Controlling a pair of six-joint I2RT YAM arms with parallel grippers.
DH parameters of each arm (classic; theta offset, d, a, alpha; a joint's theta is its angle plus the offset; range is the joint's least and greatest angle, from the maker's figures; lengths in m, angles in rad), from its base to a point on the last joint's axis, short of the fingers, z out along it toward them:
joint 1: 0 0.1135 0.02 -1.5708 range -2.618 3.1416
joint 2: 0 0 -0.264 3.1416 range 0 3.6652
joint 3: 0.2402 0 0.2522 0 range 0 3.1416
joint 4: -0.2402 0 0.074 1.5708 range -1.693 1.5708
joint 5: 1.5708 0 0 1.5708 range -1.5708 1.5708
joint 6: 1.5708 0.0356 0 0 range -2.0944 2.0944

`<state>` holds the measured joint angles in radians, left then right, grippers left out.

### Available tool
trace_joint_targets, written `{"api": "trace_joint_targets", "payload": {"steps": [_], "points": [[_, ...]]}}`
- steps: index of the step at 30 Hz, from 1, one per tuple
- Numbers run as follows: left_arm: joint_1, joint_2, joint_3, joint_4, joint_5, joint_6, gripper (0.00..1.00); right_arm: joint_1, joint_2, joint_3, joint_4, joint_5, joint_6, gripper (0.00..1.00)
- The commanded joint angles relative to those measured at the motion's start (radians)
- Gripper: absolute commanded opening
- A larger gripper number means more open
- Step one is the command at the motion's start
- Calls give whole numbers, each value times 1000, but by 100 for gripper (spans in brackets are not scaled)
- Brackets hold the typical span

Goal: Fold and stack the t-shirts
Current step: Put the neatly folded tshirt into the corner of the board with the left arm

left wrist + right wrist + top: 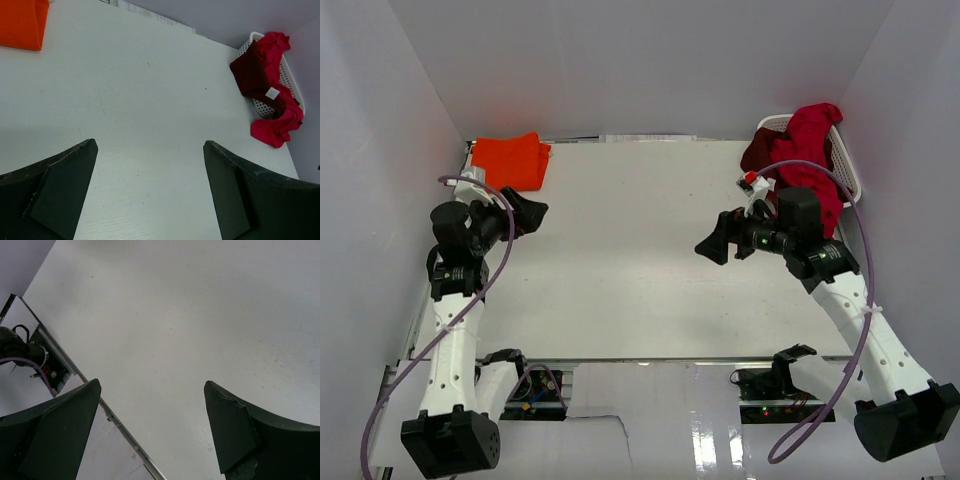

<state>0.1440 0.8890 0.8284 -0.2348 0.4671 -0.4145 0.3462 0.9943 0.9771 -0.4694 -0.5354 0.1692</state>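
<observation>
No legible text, white tag (271, 93) on maroon t-shirt (252, 70) (print too small)

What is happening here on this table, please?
Two robot arms are working on folding and stacking t-shirts. At this moment neither holds anything: the left gripper and the right gripper are both open above the bare middle of the table. An orange shirt lies folded at the far left corner. A crimson shirt and a dark maroon shirt hang unfolded over the white basket at the far right, not yet done.
</observation>
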Motion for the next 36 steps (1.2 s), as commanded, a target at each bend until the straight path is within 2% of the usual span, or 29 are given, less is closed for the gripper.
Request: {"api": "trace_joint_targets", "payload": {"steps": [1, 8, 14, 36], "points": [[-6, -97, 6, -78, 77, -17, 98, -6, -84, -23, 67, 55, -42, 90], [-14, -260, -38, -153, 176, -7, 98, -6, -175, -80, 57, 69, -56, 90], [-17, -315, -115, -195, 197, -15, 98, -6, -232, -100, 55, 64, -57, 90], [-17, -344, -170, -198, 203, -1, 98, -6, -249, -94, 31, 60, -51, 90]]}}
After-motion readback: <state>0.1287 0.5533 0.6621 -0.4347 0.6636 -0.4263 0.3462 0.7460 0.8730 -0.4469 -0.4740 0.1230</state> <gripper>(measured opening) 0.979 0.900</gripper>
